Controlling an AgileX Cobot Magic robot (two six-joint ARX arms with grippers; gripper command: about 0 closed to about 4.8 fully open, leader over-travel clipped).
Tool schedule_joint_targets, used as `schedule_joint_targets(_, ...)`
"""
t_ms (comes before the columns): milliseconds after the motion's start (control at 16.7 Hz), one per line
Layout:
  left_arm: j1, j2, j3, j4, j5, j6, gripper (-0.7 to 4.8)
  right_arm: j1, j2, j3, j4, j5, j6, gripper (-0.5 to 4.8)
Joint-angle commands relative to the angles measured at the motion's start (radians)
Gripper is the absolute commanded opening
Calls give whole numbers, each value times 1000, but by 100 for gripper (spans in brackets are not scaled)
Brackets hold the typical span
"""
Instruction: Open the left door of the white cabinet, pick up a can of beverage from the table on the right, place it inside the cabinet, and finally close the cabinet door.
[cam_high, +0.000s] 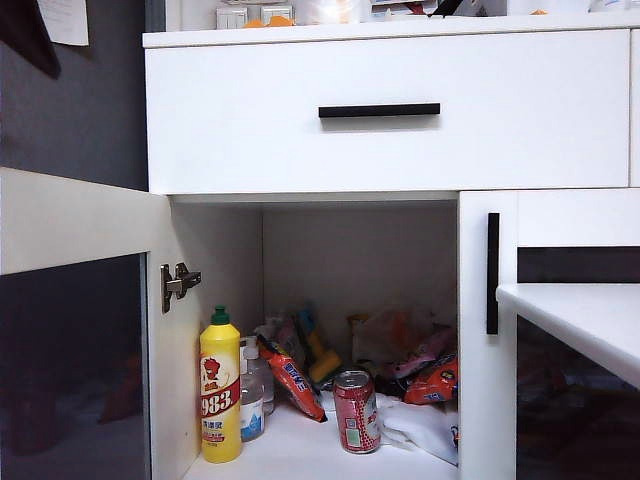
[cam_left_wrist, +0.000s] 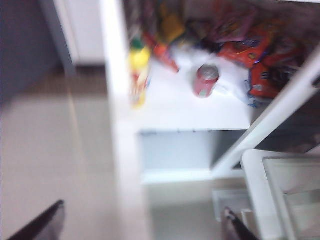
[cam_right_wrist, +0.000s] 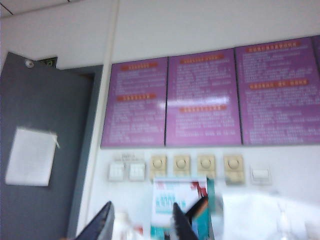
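Left gripper (cam_left_wrist: 142, 225), fingers wide and empty, hangs beside the open left door (cam_high: 75, 330); my right gripper (cam_right_wrist: 142, 222), narrow, empty, points at the wall.

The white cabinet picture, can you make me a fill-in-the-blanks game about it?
1. The small red drink can stands ___ the white cabinet.
2. The white-framed glass left door is swung ___.
3. The yellow bottle has a ___ cap.
4. The left gripper fingers hold ___.

Missing words: inside; open; green; nothing
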Motion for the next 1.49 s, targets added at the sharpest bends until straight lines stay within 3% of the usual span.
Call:
schedule_joint_targets(60,137,61,-2,-32,180,-17,394,5,89,1,-158,24,2,148)
schedule_joint_targets(239,143,95,-2,-70,214,-13,394,33,227,27,-479,24,2,147)
schedule_joint_targets(418,144,111,-2,-103,200,34,393,184,382,132,-736,27,2,147)
schedule_joint_targets(537,150,119,-2,-103,229,63,394,324,493,231,-730,26,2,147)
schedule_joint_targets(717,202,164,-4,-106,397,72,393,503,620,363,-602,20,2,147)
schedule_joint_targets(836,230,218,-16,-104,506,68,383,537,654,399,-517,15,2,147)
schedule_joint_targets(955,236,277,-23,-94,581,68,285,537,643,407,-508,14,2,148)
schedule_joint_targets(1015,236,294,-23,-69,652,67,185,533,632,407,-511,17,2,147)
schedule_joint_targets(1075,236,303,-23,-39,737,63,94,526,631,407,-509,17,2,148)
schedule_joint_targets(1135,235,306,-22,40,861,27,45,525,631,407,-515,18,2,147)
schedule_joint_targets(1254,225,307,-22,187,964,-84,46,514,632,407,-514,20,2,147)
schedule_joint_targets(1493,108,314,-22,386,977,-228,59,509,626,407,-516,24,2,147)
